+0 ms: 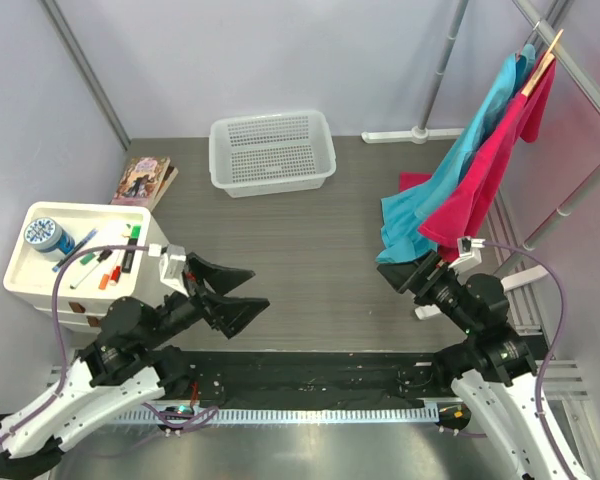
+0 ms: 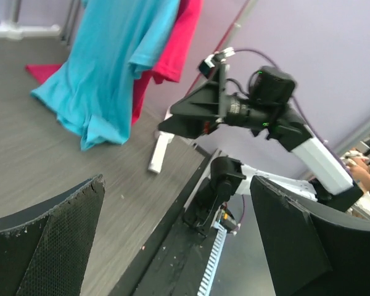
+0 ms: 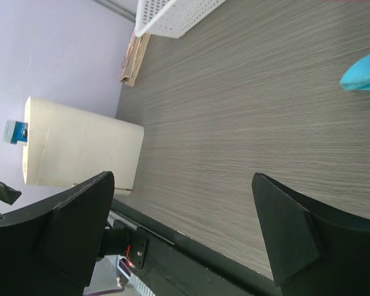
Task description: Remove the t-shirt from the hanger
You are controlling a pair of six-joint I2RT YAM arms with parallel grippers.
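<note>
A blue t-shirt (image 1: 450, 165) and a red t-shirt (image 1: 485, 185) hang from wooden hangers (image 1: 542, 58) on the rack at the far right, their hems trailing onto the table. Both show in the left wrist view, blue (image 2: 111, 68) and red (image 2: 176, 43). My left gripper (image 1: 242, 292) is open and empty over the table's near middle, far from the shirts; its jaws are wide apart in its wrist view (image 2: 179, 185). My right gripper (image 1: 400, 272) is open and empty just below the shirts' hems. A blue hem corner (image 3: 364, 74) shows beyond its jaws (image 3: 182, 179).
A white mesh basket (image 1: 272, 150) stands at the back centre. A white box (image 1: 80, 255) with markers and a round blue jar sits at the left, with books (image 1: 143, 180) behind it. Rack poles (image 1: 440, 70) rise at the back right.
</note>
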